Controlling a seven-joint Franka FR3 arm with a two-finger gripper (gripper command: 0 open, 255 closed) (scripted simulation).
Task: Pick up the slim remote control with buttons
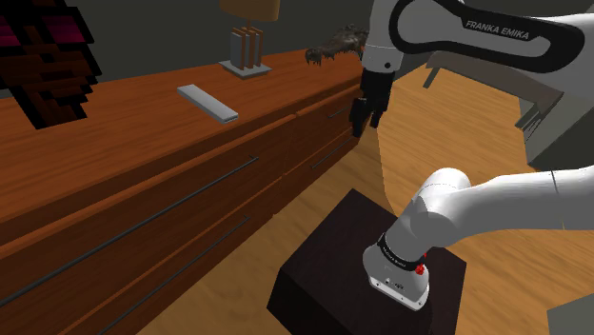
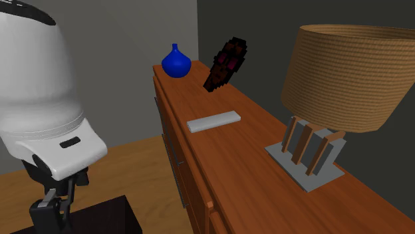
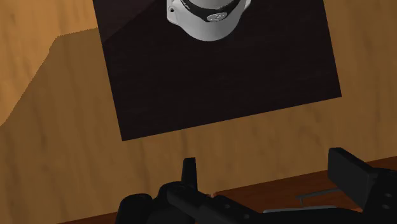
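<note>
Grey remote control (image 1: 207,103) lies on the counter (image 1: 105,152), long axis ten-to-four o'clock in the shoulder view; end effector (image 1: 366,122) spread.

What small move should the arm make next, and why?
Probably swing the gripper toward the shoulder view's left, over the dresser top, toward the grey remote. The open fingers hold nothing, the gripper hangs off the dresser's front above the floor, and the remote lies flat on top, well apart from it.
</note>
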